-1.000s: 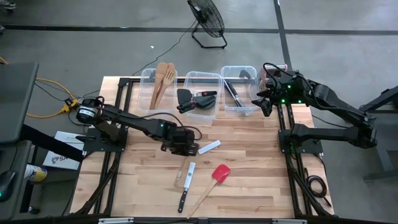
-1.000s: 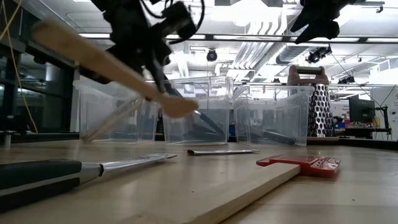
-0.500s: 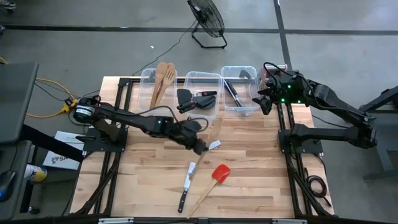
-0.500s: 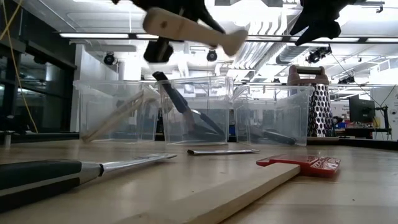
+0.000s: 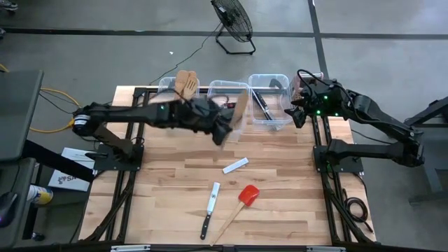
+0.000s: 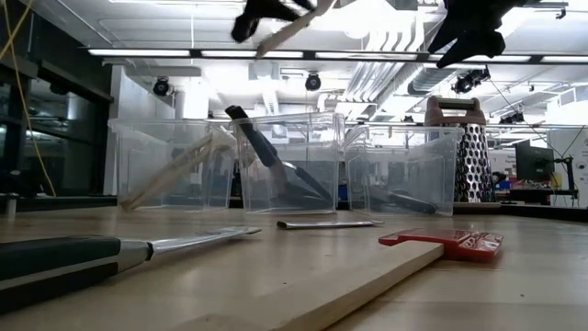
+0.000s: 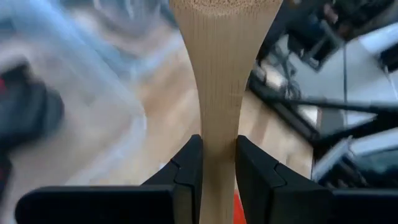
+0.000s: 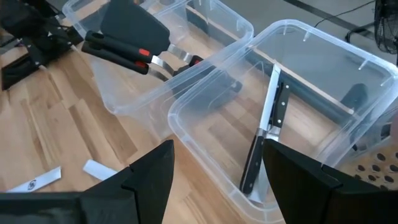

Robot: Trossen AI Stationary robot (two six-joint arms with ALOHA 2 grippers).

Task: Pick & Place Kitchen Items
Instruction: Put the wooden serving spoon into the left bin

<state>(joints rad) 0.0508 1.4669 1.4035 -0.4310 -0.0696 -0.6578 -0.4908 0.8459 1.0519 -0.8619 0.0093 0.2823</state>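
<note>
The left arm reaches from its base at the bench's left edge across toward the middle of the far side, its forearm stretched nearly level. Its left gripper (image 5: 225, 128) is raised high above the bench, its two dark fingers (image 7: 186, 171) pressed against what they hold. The right arm is folded back at the far right corner, and the right gripper (image 5: 297, 115) hangs there with its fingers (image 8: 152, 171) partly open.

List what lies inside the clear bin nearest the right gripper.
In the right bin, two black-handled knives lie on the floor, with another dark utensil by the far wall. The right gripper, open, hides the near corner.
</note>
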